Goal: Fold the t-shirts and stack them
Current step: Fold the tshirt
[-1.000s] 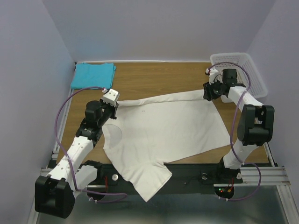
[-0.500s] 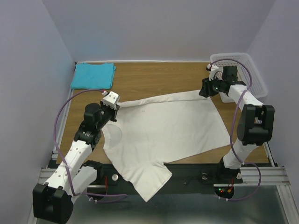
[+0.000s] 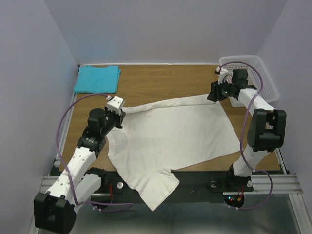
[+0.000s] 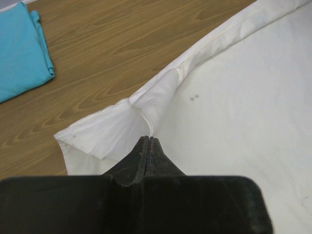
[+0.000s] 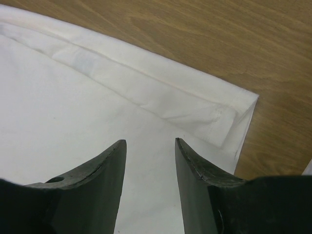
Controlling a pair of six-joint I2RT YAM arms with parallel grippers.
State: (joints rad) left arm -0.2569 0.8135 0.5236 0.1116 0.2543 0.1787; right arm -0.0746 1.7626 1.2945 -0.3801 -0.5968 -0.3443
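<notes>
The cream-white t-shirt (image 3: 170,131) lies spread flat on the wooden table, its far edge folded over in a narrow strip and one sleeve hanging over the near edge. My left gripper (image 3: 118,117) is at its far-left corner. In the left wrist view the gripper (image 4: 148,139) is shut, with a fold of the white cloth (image 4: 146,105) pinched at its tips. My right gripper (image 3: 213,95) hovers over the far-right corner. In the right wrist view it (image 5: 148,144) is open and empty above the cloth (image 5: 73,107). The turquoise-blue t-shirt (image 3: 97,79) lies folded at the far left and also shows in the left wrist view (image 4: 19,48).
A white mesh basket (image 3: 258,73) stands at the far right corner, just behind the right arm. Bare wood (image 3: 165,83) lies between the folded turquoise shirt and the basket. Purple walls close the table on three sides.
The right gripper has shifted slightly left and away along the shirt's far-right corner. The left arm has shifted a little; its gripper stays at the far-left corner.
</notes>
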